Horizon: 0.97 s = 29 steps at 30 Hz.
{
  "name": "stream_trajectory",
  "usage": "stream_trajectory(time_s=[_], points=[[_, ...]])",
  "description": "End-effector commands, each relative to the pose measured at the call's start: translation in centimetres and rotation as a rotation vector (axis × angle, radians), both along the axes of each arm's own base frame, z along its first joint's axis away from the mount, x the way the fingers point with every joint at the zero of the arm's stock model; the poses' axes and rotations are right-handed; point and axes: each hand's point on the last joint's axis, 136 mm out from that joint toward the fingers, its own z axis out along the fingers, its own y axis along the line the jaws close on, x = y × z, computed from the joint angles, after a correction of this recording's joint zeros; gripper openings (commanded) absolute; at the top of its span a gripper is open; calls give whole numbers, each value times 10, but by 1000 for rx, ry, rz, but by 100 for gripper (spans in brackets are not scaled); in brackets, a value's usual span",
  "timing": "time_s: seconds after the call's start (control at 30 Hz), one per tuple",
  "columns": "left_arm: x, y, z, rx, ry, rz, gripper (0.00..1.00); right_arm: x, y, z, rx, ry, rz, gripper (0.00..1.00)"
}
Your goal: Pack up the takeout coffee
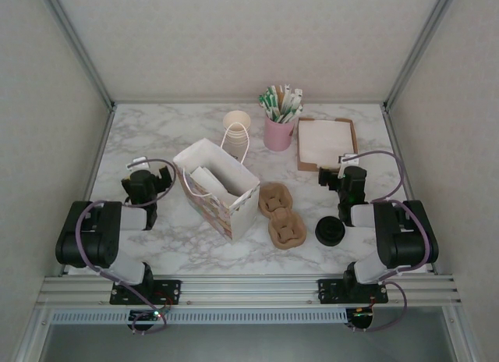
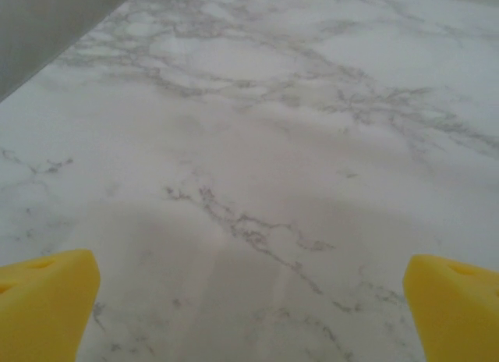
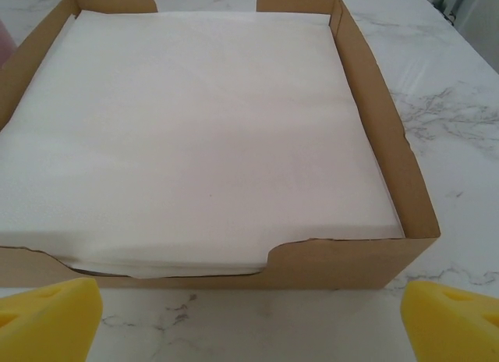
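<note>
1. My left gripper (image 1: 145,177) is spread wide, its yellow fingertips (image 2: 47,299) far apart over the bare white marble table (image 2: 257,143).
2. The open white paper bag (image 1: 218,186) stands upright just to that gripper's right.
3. My right gripper (image 1: 348,179) is wide too, and the brown cardboard tray (image 3: 382,167) of white napkins (image 3: 195,120) sits directly ahead of it.
4. The round black lid (image 1: 330,232) lies behind and left of the right gripper, near the brown pulp cup carriers (image 1: 285,228).
5. The beige paper cup (image 1: 237,122) stands beyond the bag, ahead and right of the left gripper.

marble table (image 1: 148,140) bears bag (image 1: 214,186), carriers (image 1: 286,228), lid (image 1: 330,232), cup (image 1: 236,122), pink holder (image 1: 277,133) — and napkin tray (image 3: 335,264).
</note>
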Motion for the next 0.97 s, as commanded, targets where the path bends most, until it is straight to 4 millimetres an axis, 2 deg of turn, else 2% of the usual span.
stream_trajectory(time_s=[0.0, 0.93], points=[[10, -5, 19, 15, -69, -21, 100, 2, 1, 5, 19, -35, 4, 99], [10, -8, 19, 34, -60, -18, 100, 2, 1, 4, 28, -32, 10, 99]])
